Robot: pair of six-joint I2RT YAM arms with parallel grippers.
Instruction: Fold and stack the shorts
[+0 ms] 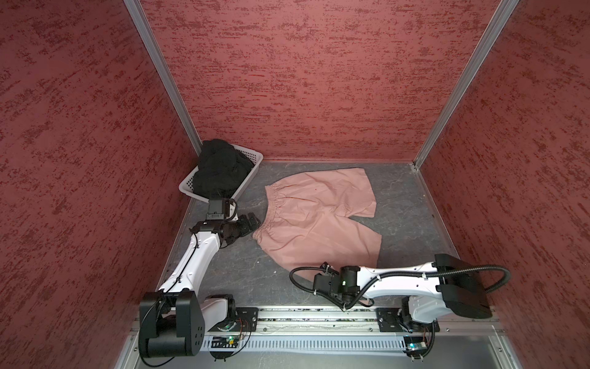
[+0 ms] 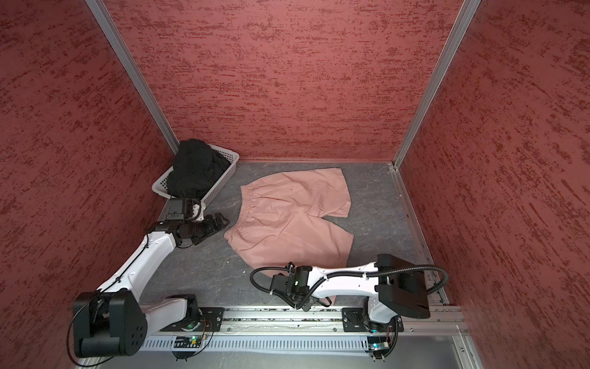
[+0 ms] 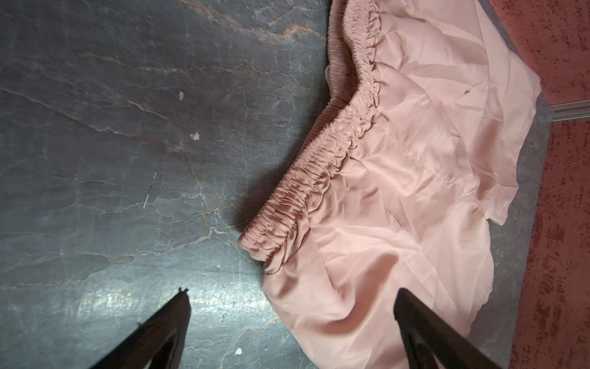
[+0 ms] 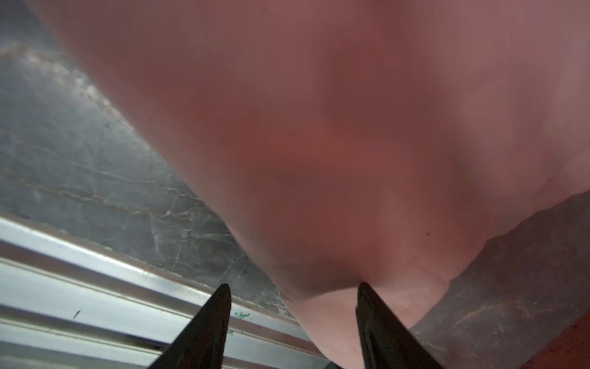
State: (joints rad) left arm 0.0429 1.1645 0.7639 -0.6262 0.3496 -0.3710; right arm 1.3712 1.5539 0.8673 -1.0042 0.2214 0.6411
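Item 1: dusty-pink cloth shorts (image 1: 319,217) with a gathered elastic waist. I see them spread flat on the dark grey marbled desk (image 1: 399,204) in both top views, the waist toward the left arm and the two legs toward the right wall. The nearer leg's hem runs under the right arm.

Item 2: black cloth shorts (image 1: 220,169), bunched in a heap. They sit in the white perforated plastic basket (image 1: 248,152) in the far left corner and rise above its rim.

Item 3: left claw (image 3: 292,292). I read it as released, with its jaws spread wide. It hovers just beside the near end of the waistband. In its wrist view one fingertip is over bare desk and the other over pink cloth.

Item 4: right claw (image 4: 293,285). Its jaws stand apart, clamping nothing that I can see. In its wrist view a blurred corner of the pink leg comes down between them, against one fingertip, and the aluminium rail (image 1: 303,314) at the desk's front edge runs beside it.
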